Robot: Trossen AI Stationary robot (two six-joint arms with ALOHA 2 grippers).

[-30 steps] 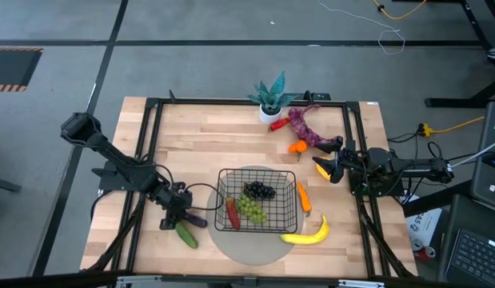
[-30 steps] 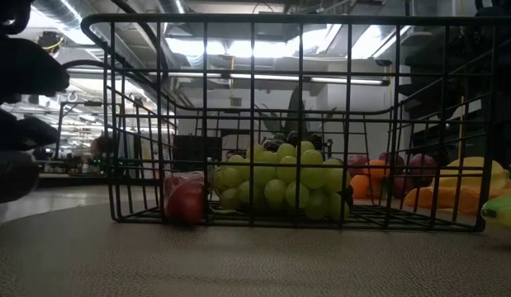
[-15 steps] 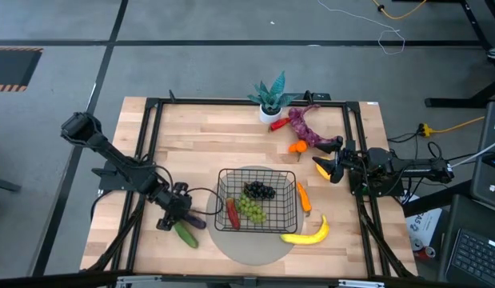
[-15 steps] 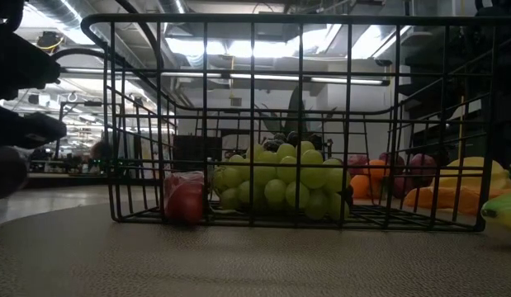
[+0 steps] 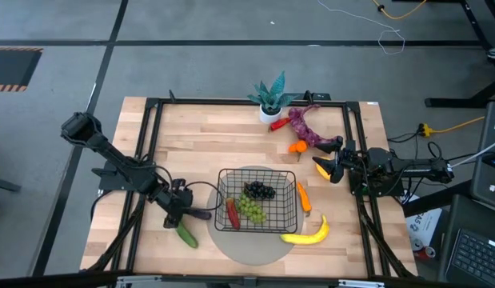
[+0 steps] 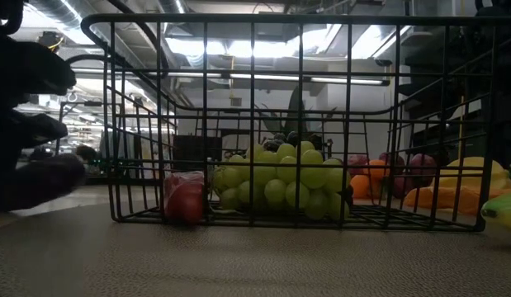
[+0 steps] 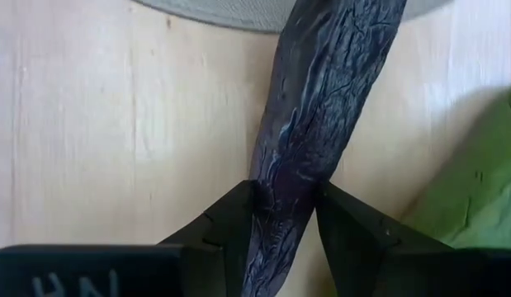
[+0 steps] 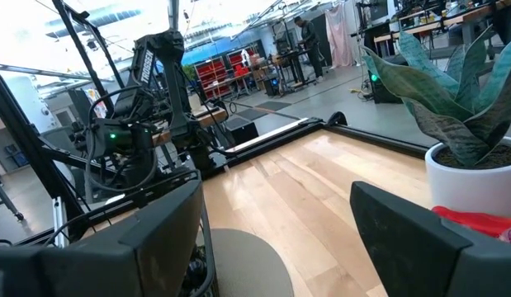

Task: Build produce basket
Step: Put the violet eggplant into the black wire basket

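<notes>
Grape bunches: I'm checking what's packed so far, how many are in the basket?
2, both inside the basket: a dark grape bunch toward the far side and a green grape bunch just nearer, beside the red pepper. None seems hidden.

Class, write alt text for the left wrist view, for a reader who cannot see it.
The left gripper is shut on a dark purple eggplant, its two fingers pinching it above the light wooden table. A green cucumber lies close beside it.
</notes>
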